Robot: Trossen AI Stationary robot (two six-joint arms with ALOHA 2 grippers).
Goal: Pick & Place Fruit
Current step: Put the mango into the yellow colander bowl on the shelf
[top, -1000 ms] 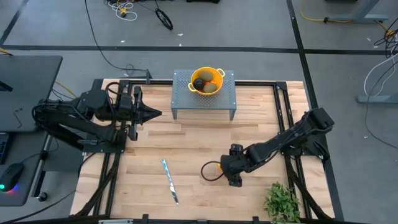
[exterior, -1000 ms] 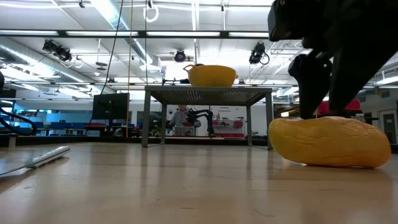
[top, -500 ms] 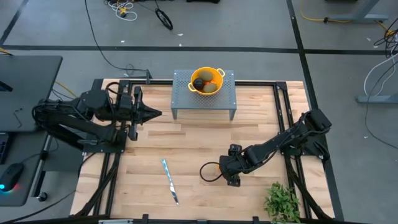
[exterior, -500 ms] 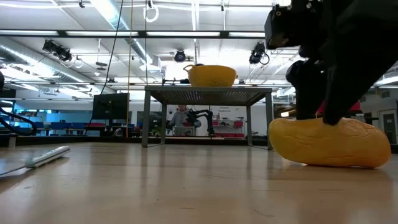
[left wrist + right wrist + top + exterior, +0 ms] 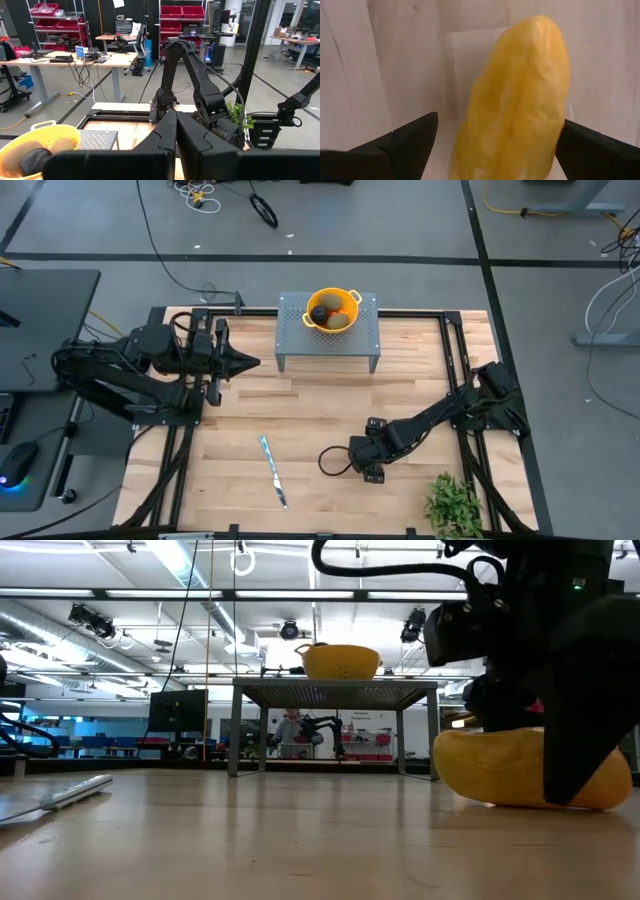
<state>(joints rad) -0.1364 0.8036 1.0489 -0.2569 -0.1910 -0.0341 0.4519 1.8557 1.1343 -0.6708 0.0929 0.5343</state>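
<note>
I had the right end effector point(image 5: 495, 145) open, fingers straddling the yellow-orange fruit point(image 5: 520, 100) on the near bench point(image 5: 310, 420); the left end effector point(image 5: 245, 362) waited closed, far left.

no legible text, labels, brands, numbers or signs in any view

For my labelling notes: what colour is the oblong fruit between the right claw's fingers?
Yellow-orange oblong fruit; right wrist view shows it best.

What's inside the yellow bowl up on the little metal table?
The yellow bowl holds a dark round fruit, two olive-green fruits and a bit of orange one. Anything lying under them is covered.
</note>
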